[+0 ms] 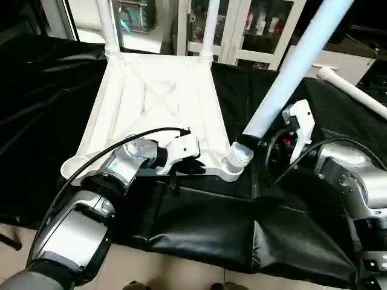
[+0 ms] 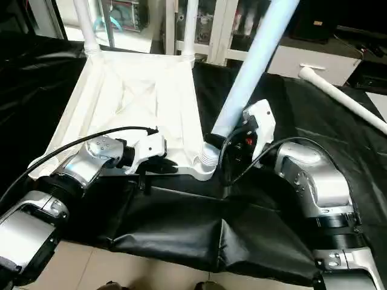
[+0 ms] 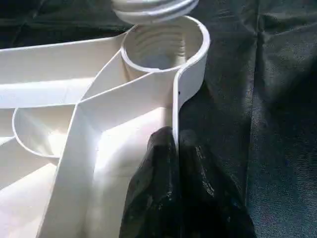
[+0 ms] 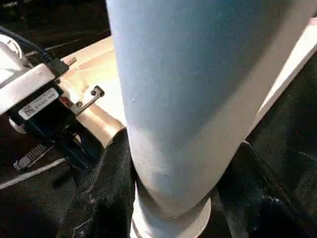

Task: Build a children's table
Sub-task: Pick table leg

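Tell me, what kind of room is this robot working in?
Probably an indoor lab or workshop: the tabletop lies on a black cloth-covered bench, with glass-fronted cabinets of equipment behind and a tiled floor below.

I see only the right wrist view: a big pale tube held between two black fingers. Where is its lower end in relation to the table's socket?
Observer: The leg is tilted; its ribbed end sits at the near right corner socket, not yet fully in.
Operator: What is the left claw doing?
Observer: The left claw is shut on the tabletop's rim, just beside that socket.
Operator: How many legs are already mounted?
Observer: Two stand upright in the far corners.
Operator: And the fourth one?
Observer: A spare leg lies on the black cloth, to the right.
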